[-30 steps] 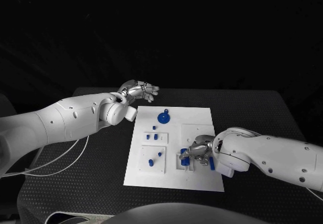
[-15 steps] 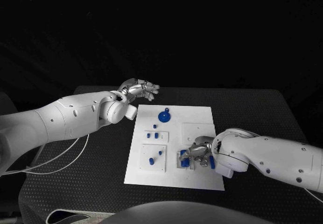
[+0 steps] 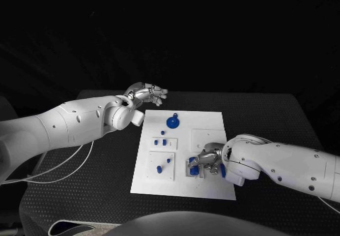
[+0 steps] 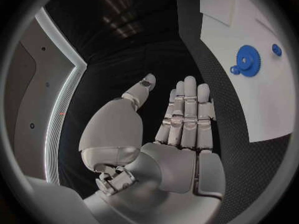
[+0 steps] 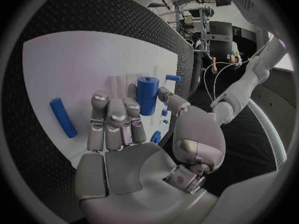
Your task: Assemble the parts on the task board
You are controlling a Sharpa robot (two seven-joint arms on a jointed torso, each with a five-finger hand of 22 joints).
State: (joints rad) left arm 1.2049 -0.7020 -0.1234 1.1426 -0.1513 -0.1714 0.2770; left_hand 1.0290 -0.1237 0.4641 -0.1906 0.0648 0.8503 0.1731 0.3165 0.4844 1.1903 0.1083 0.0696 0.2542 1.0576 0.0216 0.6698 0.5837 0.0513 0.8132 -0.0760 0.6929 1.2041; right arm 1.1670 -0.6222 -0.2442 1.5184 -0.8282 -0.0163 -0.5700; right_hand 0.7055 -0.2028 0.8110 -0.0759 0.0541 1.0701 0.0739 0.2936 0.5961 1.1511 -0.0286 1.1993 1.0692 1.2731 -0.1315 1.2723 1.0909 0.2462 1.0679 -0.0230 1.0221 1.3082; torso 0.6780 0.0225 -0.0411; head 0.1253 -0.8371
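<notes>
The right hand (image 5: pixel 134 127) is pinching a blue cylinder (image 5: pixel 147 95) near the task board's (image 3: pixel 212 118) front edge (left hand (image 4: pixel 181 119) hovering, fingers pressed together).

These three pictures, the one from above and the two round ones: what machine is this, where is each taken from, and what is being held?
It is a two-armed robot at a black table. The square picture looks down from its head; each round one comes from a camera at one wrist, behind that hand. The white task board lies in the middle, carrying small blue parts, among them a gear and a loose rod. The left hand hovers off the board's far corner, fingers straight and holding nothing. The right hand is down on the board, pinching a blue cylinder between thumb and fingers.
</notes>
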